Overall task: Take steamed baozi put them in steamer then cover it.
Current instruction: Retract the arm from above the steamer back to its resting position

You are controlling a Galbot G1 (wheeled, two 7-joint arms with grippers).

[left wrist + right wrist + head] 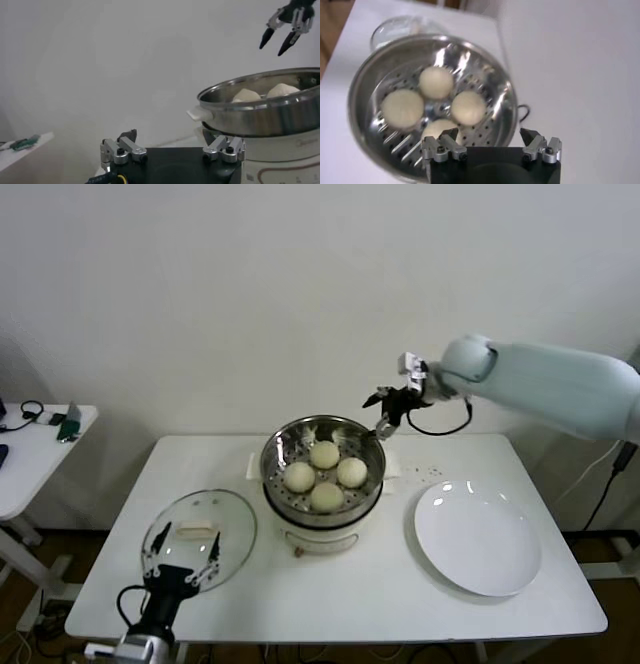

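Several cream-white baozi (324,454) lie in the shiny steel steamer (372,446) on its cream pot base in the middle of the table. They also show in the right wrist view (436,82), and two tops show in the left wrist view (246,95). The steamer is uncovered. The glass lid (225,519) with its cream handle lies flat on the table to the steamer's left. My right gripper (385,406) is open and empty, just above the steamer's back right rim (492,120). My left gripper (186,562) is open and empty, well above the lid's near edge.
A flat white plate (478,536) lies bare at the right of the table. A small side table (40,446) with small items stands at the far left. A white wall runs behind the table. My right gripper shows far off in the left wrist view (280,37).
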